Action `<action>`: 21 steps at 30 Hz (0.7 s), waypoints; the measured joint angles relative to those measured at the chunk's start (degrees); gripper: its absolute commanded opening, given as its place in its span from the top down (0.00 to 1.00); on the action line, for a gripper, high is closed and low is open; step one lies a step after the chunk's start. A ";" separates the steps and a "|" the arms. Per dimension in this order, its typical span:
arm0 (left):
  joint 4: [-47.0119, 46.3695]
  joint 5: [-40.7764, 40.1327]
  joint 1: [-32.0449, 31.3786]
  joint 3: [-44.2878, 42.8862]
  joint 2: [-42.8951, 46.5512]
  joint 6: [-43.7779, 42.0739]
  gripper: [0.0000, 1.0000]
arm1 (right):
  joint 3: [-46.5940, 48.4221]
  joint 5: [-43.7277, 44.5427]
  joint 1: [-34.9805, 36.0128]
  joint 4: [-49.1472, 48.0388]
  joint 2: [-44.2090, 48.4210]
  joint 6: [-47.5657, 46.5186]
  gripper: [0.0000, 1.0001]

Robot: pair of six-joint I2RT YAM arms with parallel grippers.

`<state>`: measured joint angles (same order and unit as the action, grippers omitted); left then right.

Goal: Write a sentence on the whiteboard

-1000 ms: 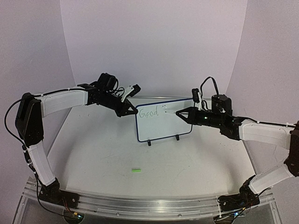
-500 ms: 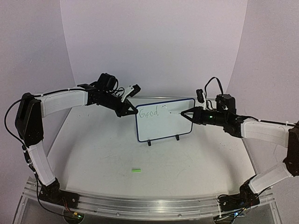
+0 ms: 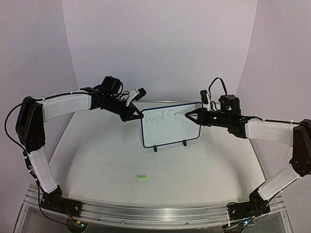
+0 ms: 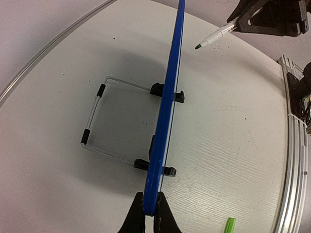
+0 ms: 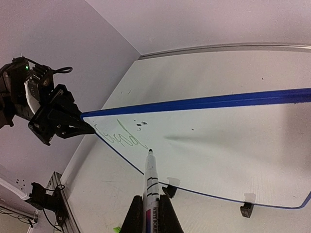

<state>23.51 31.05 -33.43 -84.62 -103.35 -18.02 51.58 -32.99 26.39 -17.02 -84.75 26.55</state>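
- The sentence (image 3: 154,117) has barely begun: we read one green word, "Good", at the upper left of the whiteboard (image 3: 171,131), with a few small stray marks (image 3: 170,112) just to its right. We judge that most of the writing is left to do.
- The whiteboard stands upright on its two black feet (image 3: 155,148) toward the back of the counter (image 3: 107,160), between the two arms, propped by a wire stand (image 4: 97,119) behind it.
- The left gripper (image 3: 137,116) is clamped on the board's blue rim at the upper left corner, steadying it.
- The right gripper (image 3: 189,116) is closed around the marker (image 5: 149,179) and points it at the board to the right of "Good". From the left wrist view the tip sits just off the surface, not touching.
- The next word needs the tip brought onto the board while the left grip holds firm.
- The counter is white and matt, faintly scuffed, with a straight metal strip along the back.
- A green cap (image 3: 141,177) lies alone on the counter nearer to us, well apart from the board.
- Plain pale lilac walls close in the back and sides, and a metal rail (image 3: 146,211) carries the arm bases.
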 measured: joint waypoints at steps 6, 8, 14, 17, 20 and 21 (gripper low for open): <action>0.00 0.00 0.00 0.00 0.00 0.00 1.00 | 0.94 -0.03 0.08 -0.01 -1.59 0.00 1.00; 0.00 0.00 0.00 0.00 0.00 0.00 1.00 | 1.35 0.00 0.19 -0.04 -2.06 0.00 1.00; 0.00 0.00 0.00 0.00 0.00 0.00 1.00 | 2.42 0.40 0.80 -0.07 -3.16 0.00 1.00; 0.00 0.00 0.00 0.00 0.00 0.00 1.00 | 3.02 0.60 1.08 -0.07 -4.01 0.00 1.00; 0.00 0.00 0.00 0.00 0.00 0.00 1.00 | 3.18 1.04 1.25 -0.05 -4.38 0.00 1.00; 0.00 0.00 0.00 0.00 0.00 0.00 1.00 | 3.18 1.23 1.28 -0.06 -4.39 0.01 1.00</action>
<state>23.51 31.05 -33.43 -84.62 -103.35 -18.02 54.76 -31.76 27.67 -17.07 -89.14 26.56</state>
